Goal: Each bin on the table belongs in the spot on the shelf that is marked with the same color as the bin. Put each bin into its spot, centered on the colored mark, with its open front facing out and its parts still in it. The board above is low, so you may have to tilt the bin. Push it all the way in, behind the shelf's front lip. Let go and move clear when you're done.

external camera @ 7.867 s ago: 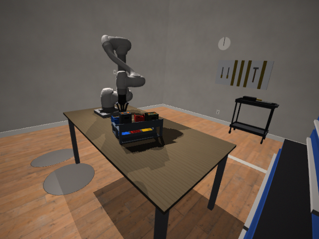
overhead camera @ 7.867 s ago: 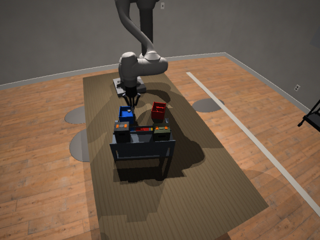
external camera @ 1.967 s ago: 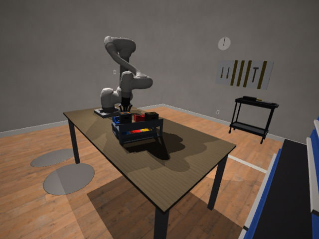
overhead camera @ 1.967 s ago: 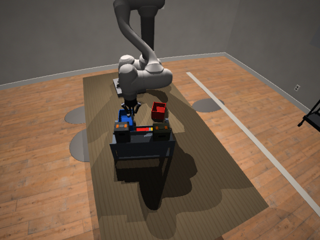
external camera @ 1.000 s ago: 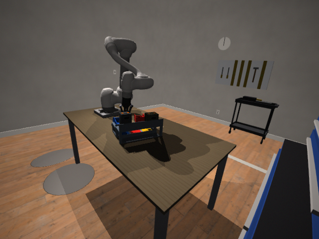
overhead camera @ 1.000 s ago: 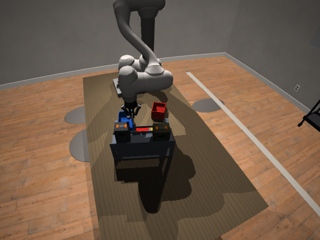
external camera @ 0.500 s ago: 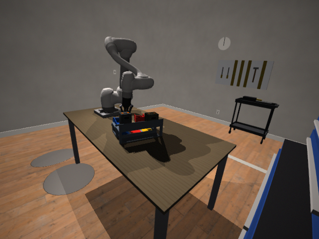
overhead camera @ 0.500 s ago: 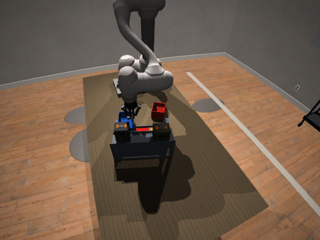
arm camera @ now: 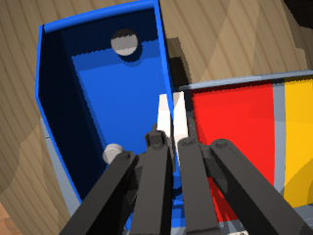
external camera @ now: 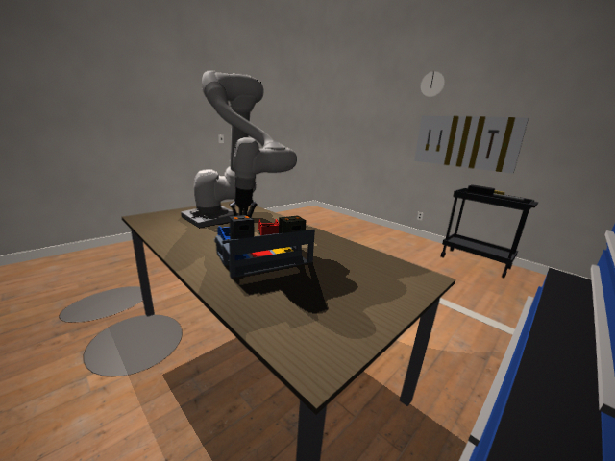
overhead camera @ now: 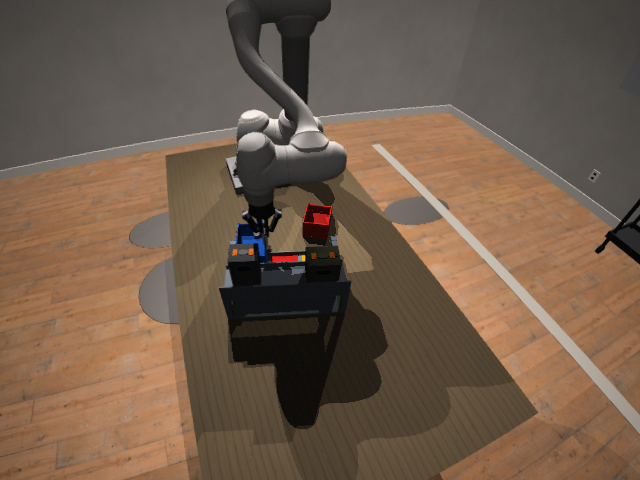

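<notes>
Gripper (overhead camera: 264,242) (external camera: 243,215) (arm camera: 173,108) nearly closed, clamping side wall of blue bin (overhead camera: 249,234) (external camera: 224,232) (arm camera: 114,98); red bin (overhead camera: 316,228) (external camera: 268,227) farther inboard from counter's (overhead camera: 439,351) (external camera: 317,362) nearer long edge

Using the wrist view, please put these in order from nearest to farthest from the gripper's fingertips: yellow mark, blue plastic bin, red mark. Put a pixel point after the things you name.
1. Blue open-topped bin (overhead camera: 244,233) (arm camera: 112,98): its side wall is between the fingertips.
2. Red rectangular mark (overhead camera: 285,258) (external camera: 261,254) (arm camera: 237,127): just right.
3. Yellow rectangular mark (external camera: 282,251) (arm camera: 299,132): farther right.
</notes>
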`<action>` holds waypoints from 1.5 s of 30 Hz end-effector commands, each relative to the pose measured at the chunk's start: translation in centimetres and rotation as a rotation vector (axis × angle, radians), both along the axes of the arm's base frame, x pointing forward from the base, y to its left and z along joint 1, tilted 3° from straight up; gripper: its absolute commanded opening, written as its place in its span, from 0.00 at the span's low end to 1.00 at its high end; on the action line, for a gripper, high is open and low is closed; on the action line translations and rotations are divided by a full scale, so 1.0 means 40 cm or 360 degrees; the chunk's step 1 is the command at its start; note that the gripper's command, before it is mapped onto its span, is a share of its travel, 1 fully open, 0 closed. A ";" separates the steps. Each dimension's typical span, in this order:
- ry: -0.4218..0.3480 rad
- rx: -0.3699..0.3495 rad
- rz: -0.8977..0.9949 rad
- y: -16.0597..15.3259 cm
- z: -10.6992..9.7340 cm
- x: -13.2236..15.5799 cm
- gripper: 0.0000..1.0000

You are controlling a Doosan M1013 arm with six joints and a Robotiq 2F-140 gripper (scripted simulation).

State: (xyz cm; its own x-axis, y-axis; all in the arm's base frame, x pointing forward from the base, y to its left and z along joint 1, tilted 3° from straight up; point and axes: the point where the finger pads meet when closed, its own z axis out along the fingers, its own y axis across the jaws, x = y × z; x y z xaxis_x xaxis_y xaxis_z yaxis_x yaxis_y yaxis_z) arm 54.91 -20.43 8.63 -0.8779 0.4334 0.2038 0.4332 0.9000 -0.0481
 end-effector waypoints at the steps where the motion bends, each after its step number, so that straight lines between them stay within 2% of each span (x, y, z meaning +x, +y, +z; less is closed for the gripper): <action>1: 0.0000 0.0000 0.0000 0.000 0.000 0.000 0.10; 45: 0.0000 0.0000 0.0000 -0.001 -0.012 0.000 0.10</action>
